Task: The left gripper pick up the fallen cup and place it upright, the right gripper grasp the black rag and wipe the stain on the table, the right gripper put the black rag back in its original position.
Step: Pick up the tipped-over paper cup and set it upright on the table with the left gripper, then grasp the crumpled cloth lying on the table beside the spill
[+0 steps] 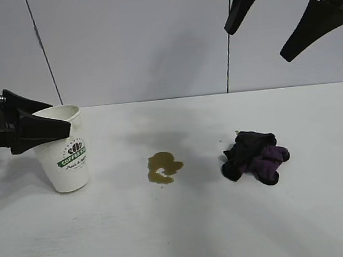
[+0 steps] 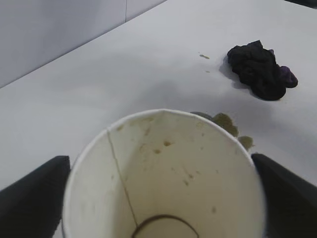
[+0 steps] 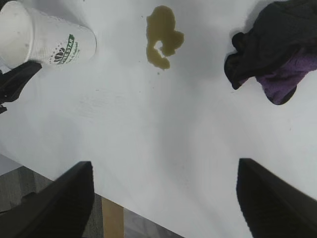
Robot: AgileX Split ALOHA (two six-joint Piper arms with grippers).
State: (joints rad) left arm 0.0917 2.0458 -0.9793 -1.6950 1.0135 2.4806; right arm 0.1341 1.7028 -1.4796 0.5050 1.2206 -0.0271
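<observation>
White paper cup [image 1: 66, 150] stands upright on the bench [image 1: 182, 226] at the left side, mouth up, logo facing the exterior camera. Left end effector [image 1: 41, 128] sits right at the rim, its two fingers either side of the cup; in the left wrist view they stand just clear of the wall on both sides, so the fingers look spread apart with nothing clamped, though contact at the rim is hard to rule out. Inside the cup there's no liquid, only brown specks on the wall and a dark ring at the bottom.

So the first job reads as done, and the next one belongs to the other arm. Right end effector [image 1: 277, 26] hangs high at the upper right, fingers wide apart and empty. Black rag [image 1: 255, 156], bunched with purple patches, lies on the bench almost straight below it, a shade towards the centre. Between rag and cup sits the stain [image 1: 162, 168], a yellowish-brown blotch, near the rag and well apart from the cup. The right arm is clearly the nearer one: drop onto the rag, then sweep it sideways towards the cup to reach the stain.
</observation>
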